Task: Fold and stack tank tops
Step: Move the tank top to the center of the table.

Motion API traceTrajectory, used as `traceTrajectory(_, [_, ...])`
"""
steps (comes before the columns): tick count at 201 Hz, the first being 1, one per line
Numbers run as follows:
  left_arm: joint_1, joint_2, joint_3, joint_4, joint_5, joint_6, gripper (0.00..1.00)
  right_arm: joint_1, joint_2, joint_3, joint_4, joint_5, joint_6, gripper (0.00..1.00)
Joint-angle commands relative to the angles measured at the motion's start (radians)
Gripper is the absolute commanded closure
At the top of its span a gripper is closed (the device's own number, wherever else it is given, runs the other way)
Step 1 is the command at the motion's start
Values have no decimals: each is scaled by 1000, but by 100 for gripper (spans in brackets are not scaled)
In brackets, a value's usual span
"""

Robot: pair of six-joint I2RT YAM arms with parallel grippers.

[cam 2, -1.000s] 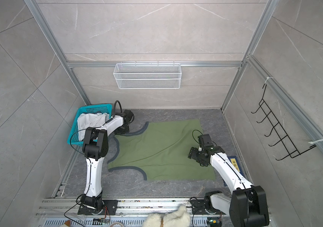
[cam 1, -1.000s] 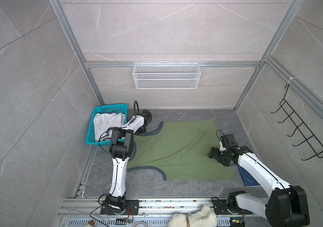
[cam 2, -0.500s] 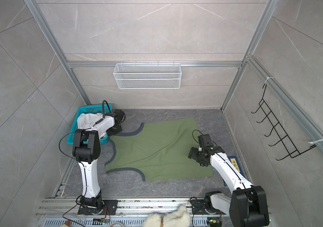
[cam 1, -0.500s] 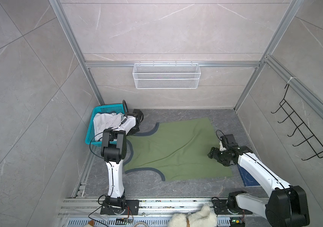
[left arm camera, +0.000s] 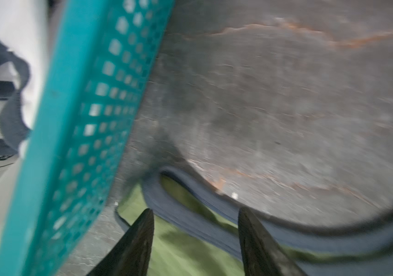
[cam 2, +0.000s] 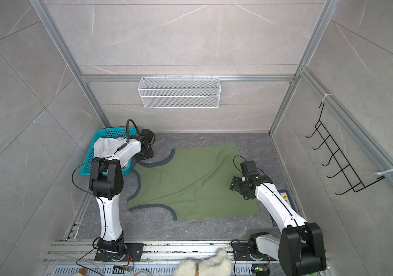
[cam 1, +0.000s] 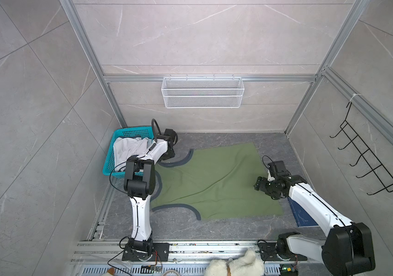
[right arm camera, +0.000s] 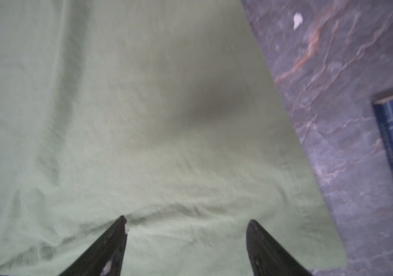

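Two limp, light cloth tops: the olive green tank top (cam 1: 214, 181) lies flat at centre, the white tank top (cam 1: 128, 150) crumpled in the teal mesh basket (cam 1: 130, 130), far left. Both grippers stand open and empty: left gripper (left arm camera: 194, 209) apparently over the far navy strap (left arm camera: 185, 219), right gripper (right arm camera: 186, 218) over the right hem (right arm camera: 286, 143). Pinch hem corners.

**Contents of the workcell, counted by kind**

Two tank tops are counted: one olive green tank top (cam 1: 214, 181) and one white tank top (cam 1: 128, 148). Two baskets are shown: one teal basket (cam 1: 130, 131) and one wire basket (cam 1: 202, 95). One hook rack (cam 1: 367, 162), one dark blue book (cam 1: 299, 216) and one plush toy (cam 1: 236, 265) are recorded; the toy is cut off by the frame edge. Two arms are counted, the left arm (cam 1: 140, 210) and the right arm (cam 1: 315, 203). Each is fitted with one gripper: the left gripper (left arm camera: 195, 211) and the right gripper (right arm camera: 187, 219).
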Motion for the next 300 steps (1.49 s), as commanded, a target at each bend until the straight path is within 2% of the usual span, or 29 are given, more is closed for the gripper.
traceTrajectory(1, [-81,-66,36,58,52,38,35,-6,71,63,85,53,-16,19])
traceTrajectory(35, [-144,-1,56,184,151,59,29,-62,230,151,202,13,18,18])
traceTrajectory(61, [-159,102,138,233,235,91,25,-109,366,247,267,-41,38,18])
traceTrajectory(93, [-164,251,298,196,219,171,24,-128,519,384,290,-65,48,18])
traceTrajectory(127, [-160,344,420,162,204,231,24,-136,660,530,281,-70,55,18])
traceTrajectory(170, [-156,409,498,155,230,251,35,-155,831,725,241,-68,56,19])
traceTrajectory(235, [-137,460,560,132,255,252,65,-170,1111,1119,59,-87,60,20])
traceTrajectory(255, [-135,455,559,114,254,255,66,-164,1146,1177,25,-147,36,22])
traceTrajectory(277, [-135,419,504,154,263,258,59,-145,1108,1133,65,-174,-1,21])
traceTrajectory(300, [-131,429,521,149,270,255,59,-143,1068,1061,107,-212,8,21])
